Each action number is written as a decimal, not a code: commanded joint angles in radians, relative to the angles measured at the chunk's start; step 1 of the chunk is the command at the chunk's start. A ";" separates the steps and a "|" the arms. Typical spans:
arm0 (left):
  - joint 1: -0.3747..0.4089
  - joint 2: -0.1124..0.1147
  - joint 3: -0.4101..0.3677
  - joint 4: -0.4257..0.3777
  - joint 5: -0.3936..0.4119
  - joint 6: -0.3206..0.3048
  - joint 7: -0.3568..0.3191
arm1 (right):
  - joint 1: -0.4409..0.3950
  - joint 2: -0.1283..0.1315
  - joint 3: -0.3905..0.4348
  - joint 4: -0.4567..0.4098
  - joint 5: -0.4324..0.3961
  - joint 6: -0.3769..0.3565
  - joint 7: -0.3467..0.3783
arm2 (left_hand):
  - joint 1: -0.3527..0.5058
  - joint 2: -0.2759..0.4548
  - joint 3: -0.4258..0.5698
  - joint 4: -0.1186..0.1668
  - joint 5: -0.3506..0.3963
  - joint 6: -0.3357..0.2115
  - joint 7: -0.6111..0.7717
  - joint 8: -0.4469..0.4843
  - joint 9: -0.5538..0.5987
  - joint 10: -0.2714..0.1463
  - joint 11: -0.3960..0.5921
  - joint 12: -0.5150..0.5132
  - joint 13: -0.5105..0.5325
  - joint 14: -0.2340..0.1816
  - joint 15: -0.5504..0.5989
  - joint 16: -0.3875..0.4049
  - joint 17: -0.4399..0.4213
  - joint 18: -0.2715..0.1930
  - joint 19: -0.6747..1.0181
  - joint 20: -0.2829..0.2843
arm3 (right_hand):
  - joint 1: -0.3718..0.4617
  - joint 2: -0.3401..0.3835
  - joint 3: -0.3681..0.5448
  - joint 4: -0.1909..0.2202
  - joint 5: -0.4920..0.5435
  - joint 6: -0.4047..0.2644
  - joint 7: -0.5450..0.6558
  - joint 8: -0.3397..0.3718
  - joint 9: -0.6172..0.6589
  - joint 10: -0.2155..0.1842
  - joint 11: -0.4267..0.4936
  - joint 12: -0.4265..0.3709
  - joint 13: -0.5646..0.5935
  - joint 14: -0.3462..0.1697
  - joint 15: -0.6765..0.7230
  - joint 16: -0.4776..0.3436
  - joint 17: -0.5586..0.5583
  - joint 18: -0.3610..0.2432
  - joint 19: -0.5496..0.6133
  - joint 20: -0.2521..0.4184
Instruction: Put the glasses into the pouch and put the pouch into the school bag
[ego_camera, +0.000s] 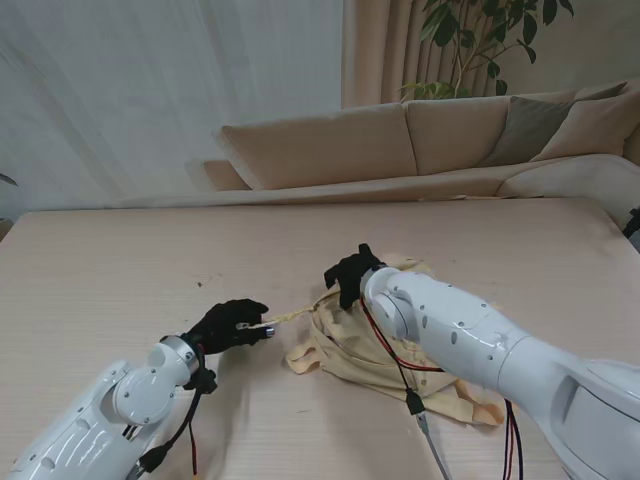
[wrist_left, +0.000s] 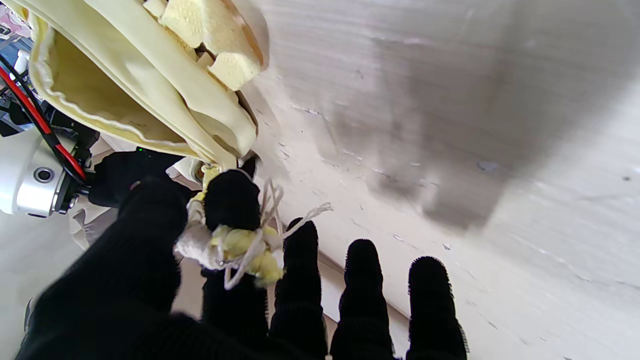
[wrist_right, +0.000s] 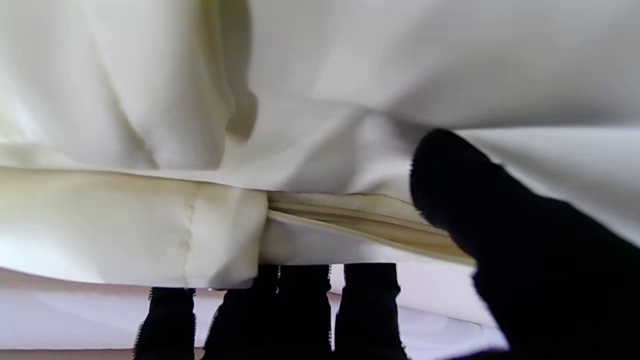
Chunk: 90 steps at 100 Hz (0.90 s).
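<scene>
Glasses and pouch not visible. Left hand (ego_camera: 232, 325) pinches a frayed pull cord (wrist_left: 235, 245) of the school bag (ego_camera: 345, 350). Right hand (ego_camera: 352, 274) grips bag fabric (wrist_right: 225, 235), fingers (wrist_right: 370, 300) half hidden under its edge.

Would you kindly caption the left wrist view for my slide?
Left hand pinches the bag's knotted cord above the table.

Soft daylight lit the stand view evenly, with faint shadows under the arms. In the left wrist view a broad grey shadow lay across the table (wrist_left: 440, 150) and the edges bowed. The right wrist view was close, soft and blurred.
</scene>
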 joint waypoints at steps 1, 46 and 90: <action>0.006 -0.003 -0.004 -0.013 0.004 -0.008 -0.007 | -0.002 -0.006 -0.007 0.003 -0.004 -0.015 0.027 | -0.027 -0.003 0.028 -0.011 0.039 -0.005 0.035 0.007 -0.003 -0.004 0.011 0.015 0.012 0.003 0.014 0.013 -0.018 0.011 0.044 -0.017 | 0.092 -0.087 0.039 -0.151 0.142 -0.075 0.161 -0.069 0.114 0.032 0.080 0.062 0.078 0.007 0.102 0.052 -0.010 0.032 0.076 -0.038; -0.090 -0.004 0.005 0.063 -0.020 -0.046 -0.027 | -0.046 -0.048 0.058 0.092 -0.089 0.055 -0.297 | -0.034 -0.001 0.030 -0.013 0.030 -0.018 0.032 0.012 -0.005 -0.005 0.008 0.014 0.014 0.004 0.015 0.012 -0.018 0.011 0.053 -0.019 | 0.172 -0.072 0.225 -0.152 0.441 -0.100 0.249 0.369 0.449 0.226 0.107 0.128 0.550 0.160 0.272 0.067 0.219 0.111 0.418 -0.005; -0.292 -0.030 0.186 0.270 -0.144 -0.077 -0.074 | -0.044 -0.223 0.058 0.456 0.018 0.250 -0.653 | -0.041 0.012 0.018 -0.014 0.012 -0.028 0.031 0.018 0.000 -0.003 0.012 0.018 0.015 0.003 0.018 0.014 -0.019 0.012 0.059 -0.020 | 0.291 -0.106 0.212 -0.106 0.554 0.073 0.301 0.297 0.604 0.457 0.207 0.296 0.691 0.340 0.550 0.191 0.437 0.239 0.515 0.046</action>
